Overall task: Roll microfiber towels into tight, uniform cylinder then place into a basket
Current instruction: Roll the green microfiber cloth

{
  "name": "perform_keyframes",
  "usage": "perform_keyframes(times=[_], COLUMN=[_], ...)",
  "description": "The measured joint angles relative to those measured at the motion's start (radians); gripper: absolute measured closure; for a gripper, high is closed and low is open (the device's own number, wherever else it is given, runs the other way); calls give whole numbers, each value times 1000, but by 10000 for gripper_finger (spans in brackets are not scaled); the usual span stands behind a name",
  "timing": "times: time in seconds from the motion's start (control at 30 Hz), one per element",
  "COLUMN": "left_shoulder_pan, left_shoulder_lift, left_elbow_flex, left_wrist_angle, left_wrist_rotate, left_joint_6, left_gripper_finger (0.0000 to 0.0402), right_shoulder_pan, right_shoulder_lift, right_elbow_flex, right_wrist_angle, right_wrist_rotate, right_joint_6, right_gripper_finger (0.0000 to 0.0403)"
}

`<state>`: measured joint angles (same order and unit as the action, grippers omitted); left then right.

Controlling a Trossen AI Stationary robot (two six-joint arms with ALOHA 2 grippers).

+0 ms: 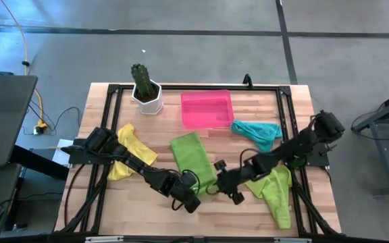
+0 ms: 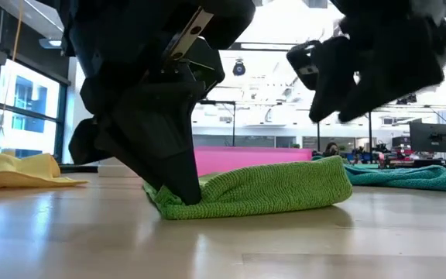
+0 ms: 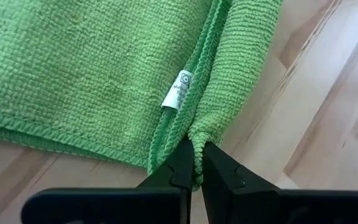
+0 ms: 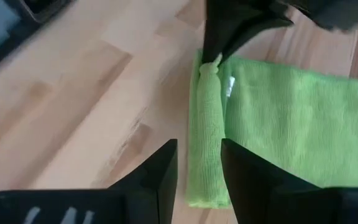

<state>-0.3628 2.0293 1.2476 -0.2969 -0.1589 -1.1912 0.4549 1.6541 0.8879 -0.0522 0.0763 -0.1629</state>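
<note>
A lime green towel (image 1: pixel 193 158) lies flat on the table's middle, its near edge rolled over into a narrow roll (image 4: pixel 207 124). My left gripper (image 1: pixel 193 200) is shut on the roll's left end. My right gripper (image 4: pixel 199 155) is open above the roll's right end, one finger on each side of it. In the low view it (image 2: pixel 347 77) hangs clear above the towel (image 2: pixel 269 186). A yellow towel (image 1: pixel 130 158) lies at the left, a teal towel (image 1: pixel 258 131) at the back right, and a second lime green towel (image 1: pixel 275 192) at the near right. The pink basket (image 1: pixel 206 108) stands at the far middle. My left gripper pinches the left end of the towel's rolled near edge (image 3: pixel 196 144) between its two fingertips, several layers bunched together. The fingers (image 2: pixel 173 167) slant down onto it from the near left. The held end stays on the table and the towel lies flat beyond it.
A white pot with a green cactus (image 1: pixel 146 91) stands at the far left beside the basket. A black frame (image 1: pixel 113 94) runs around the table's edges. Bare wood (image 1: pixel 147 216) shows along the near edge.
</note>
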Motion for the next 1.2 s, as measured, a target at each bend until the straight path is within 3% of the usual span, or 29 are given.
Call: perform_keyframes(times=[0.13, 0.67, 0.87, 1.2], left_shoulder_pan=[7, 10, 10, 10], left_shoulder_lift=[0, 2, 2, 2], left_elbow_flex=[0, 0, 0, 0], left_wrist_angle=[3, 5, 6, 6], left_wrist_rotate=[9, 19, 24, 28], left_joint_6=[30, 77, 77, 89], left_gripper_finger=[392, 392, 392, 392], right_shoulder_pan=[19, 25, 27, 100], right_shoulder_lift=[57, 201, 183, 39], right_elbow_flex=[0, 4, 2, 1], right_wrist_angle=[58, 88, 79, 79], right_wrist_rotate=[57, 94, 109, 120], right_joint_6=[-46, 6, 9, 83], right_gripper_finger=[286, 286, 286, 286])
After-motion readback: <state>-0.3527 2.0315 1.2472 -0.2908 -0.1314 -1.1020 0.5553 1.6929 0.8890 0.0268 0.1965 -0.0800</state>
